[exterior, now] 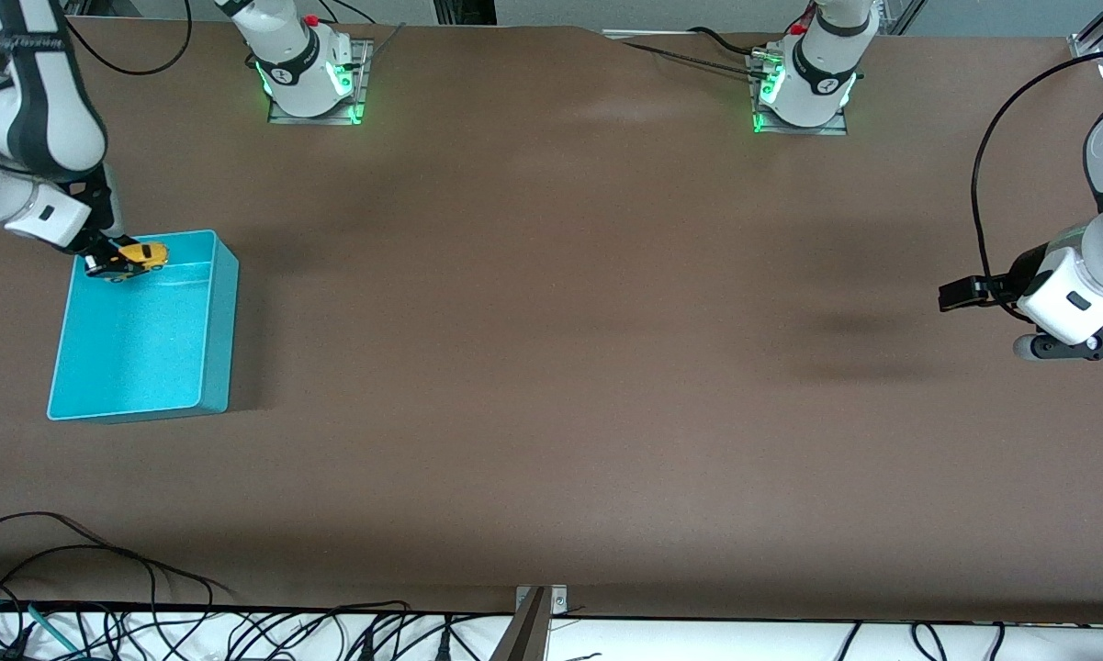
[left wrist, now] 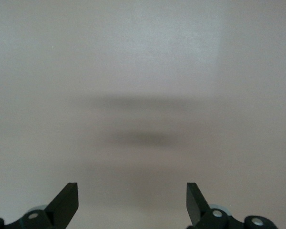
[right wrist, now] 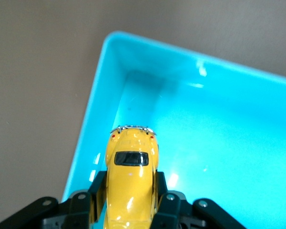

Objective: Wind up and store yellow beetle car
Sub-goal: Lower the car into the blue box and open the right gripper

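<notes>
The yellow beetle car [exterior: 140,258] [right wrist: 131,176] is a tiny rounded toy with a dark window. My right gripper [exterior: 115,259] [right wrist: 131,200] is shut on its sides and holds it in the air over the corner of the teal bin [exterior: 223,321] [right wrist: 95,100] that lies nearest the right arm's base. Nothing else shows in the bin. My left gripper [exterior: 964,294] [left wrist: 132,202] hangs open over bare table at the left arm's end, with nothing between its fingers [left wrist: 66,200].
The brown table [exterior: 551,367] stretches wide between the bin and the left gripper. Cables [exterior: 101,606] lie along the table's edge nearest the front camera. The two arm bases [exterior: 308,69] stand at the table's back edge.
</notes>
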